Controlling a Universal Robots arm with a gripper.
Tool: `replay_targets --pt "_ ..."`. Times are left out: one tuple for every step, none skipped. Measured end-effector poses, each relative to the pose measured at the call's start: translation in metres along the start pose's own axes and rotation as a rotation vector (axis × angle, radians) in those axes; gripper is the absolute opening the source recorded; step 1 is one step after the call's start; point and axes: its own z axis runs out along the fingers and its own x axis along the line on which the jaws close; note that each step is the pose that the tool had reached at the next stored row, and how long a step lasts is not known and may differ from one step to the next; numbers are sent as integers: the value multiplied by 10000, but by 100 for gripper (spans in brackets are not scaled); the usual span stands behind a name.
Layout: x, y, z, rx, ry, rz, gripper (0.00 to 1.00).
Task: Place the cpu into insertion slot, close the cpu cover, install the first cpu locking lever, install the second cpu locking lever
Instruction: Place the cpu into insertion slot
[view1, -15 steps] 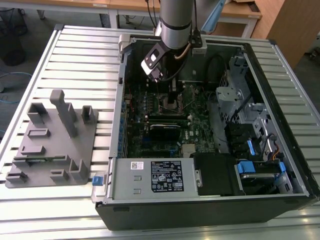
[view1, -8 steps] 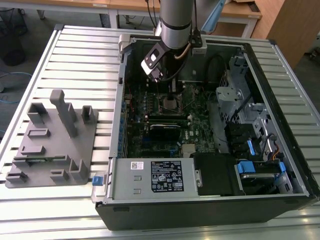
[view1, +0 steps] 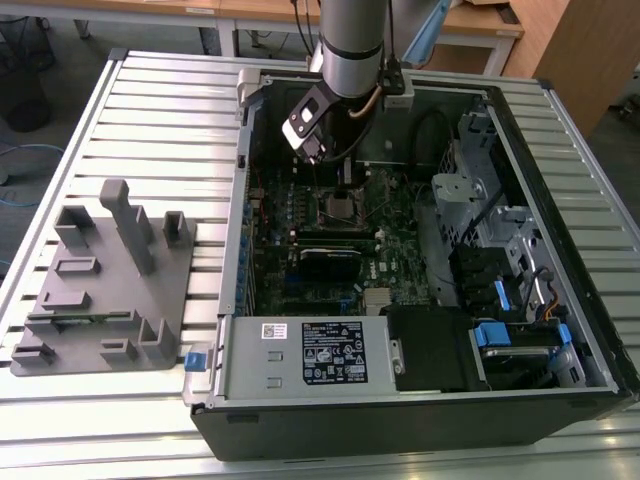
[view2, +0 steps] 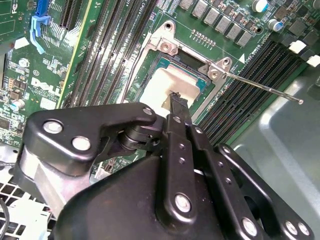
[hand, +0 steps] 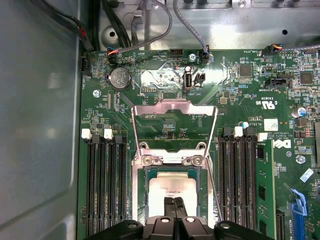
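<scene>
i read the cpu (hand: 172, 189) as already seated in the insertion slot (view2: 192, 62), its pale face sitting square inside the frame. the jaws hang right over it, pressed together, with nothing pinched that i can see. the cpu cover (hand: 172, 105) is swung up and open, with board visible through its window. 1 locking lever (view2: 260, 87) sticks out free. so step 1 of 4 looks done; the cover and both levers remain.

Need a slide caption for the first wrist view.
Shut pincer over the cpu lying in the insertion slot, cpu cover swung open.
</scene>
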Motion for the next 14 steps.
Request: replay_targets --pt "-2 -1 -1 1 -1 0 10" --pt "-5 -1 -1 2 -3 0 10" --pt "-6 -1 3 0 0 1 10" --pt "-7 -1 10 0 1 1 10" --pt "-8 -1 20 0 0 0 10" --pt "-8 -2 33 1 -1 0 10" --pt "-9 -3 47 0 0 0 10" --pt "-9 -4 58 0 0 0 10" --pt "-9 -5 70 0 0 0 10" --pt "-10 -6 83 0 0 0 10" --pt "-10 -6 96 0 1 0 10" --pt "-10 -7 109 0 0 -1 10" --pt "-10 -8 117 0 0 0 10" --pt "-11 -8 118 1 -1 0 10"
